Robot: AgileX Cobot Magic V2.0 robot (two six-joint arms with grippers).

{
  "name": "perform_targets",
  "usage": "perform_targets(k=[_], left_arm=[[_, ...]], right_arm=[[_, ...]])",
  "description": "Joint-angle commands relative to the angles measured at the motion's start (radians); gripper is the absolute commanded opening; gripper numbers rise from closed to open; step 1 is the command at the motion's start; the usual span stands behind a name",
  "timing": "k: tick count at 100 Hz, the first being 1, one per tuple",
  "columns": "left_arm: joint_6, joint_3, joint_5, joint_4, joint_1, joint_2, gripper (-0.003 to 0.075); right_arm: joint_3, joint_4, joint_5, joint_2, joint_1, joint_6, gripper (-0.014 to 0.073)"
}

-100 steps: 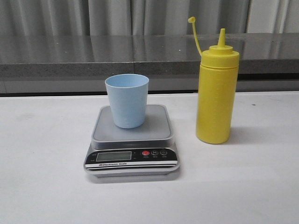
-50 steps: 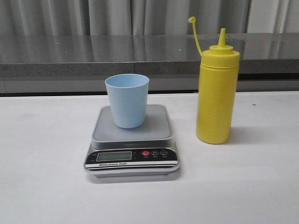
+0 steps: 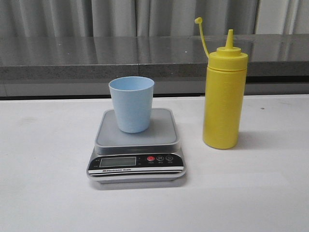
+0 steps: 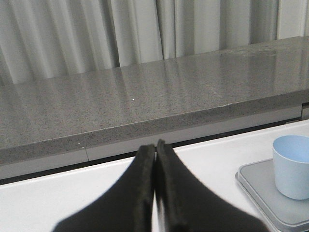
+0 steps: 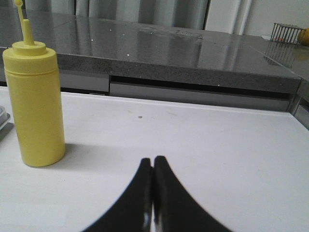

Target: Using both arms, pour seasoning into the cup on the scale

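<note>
While both arms sit back out of the front view, the scale rests flat on the white worktop, left of centre. Black front panel faces the camera: LCD on the left, red button beside it, then two round buttons, one marked "M", the other not legible. White strip under the LCD reads "Electronic Scale"; LCD digits can't be made out.

Cup stands upright on the scale platform, toward its rear-left area, mouth open upward. Inside looks empty from what the front view shows of it.

Seasoning bottle stands upright on the worktop just to the right of the scale, not touching it. Nozzle points straight up, uncapped; the cap strap arcs up and to the left with the cap at its tip. No label or print readable on the bottle, only faint moulded ridges.

Left pincer: fingers pressed together, holding nothing, high over the worktop. Cup and a corner of the scale show at the edge of its view, well apart from the tips.

Right pincer: fingers also pressed together, holding nothing, over bare worktop. Bottle stands off to one side in its view, clear of the tips.

Grey stone ledge runs behind the worktop, pale curtains behind that.
</note>
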Motion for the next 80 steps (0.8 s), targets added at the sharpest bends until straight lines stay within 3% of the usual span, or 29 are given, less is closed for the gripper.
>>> perform_targets(k=[1, 54, 80], left_arm=[[-0.006, -0.025, -0.082, 0.0, 0.002, 0.005, -0.0018], [-0.006, -0.021, -0.085, 0.002, 0.002, 0.005, -0.0018], [-0.006, 0.101, -0.112, 0.033, 0.002, -0.056, -0.0018]], right_arm=[[0.0, -0.012, -0.083, -0.013, -0.007, -0.009, -0.012], [0.0, -0.012, -0.083, -0.013, -0.007, -0.009, -0.012], [0.0, -0.012, -0.083, -0.013, -0.007, -0.009, -0.012]])
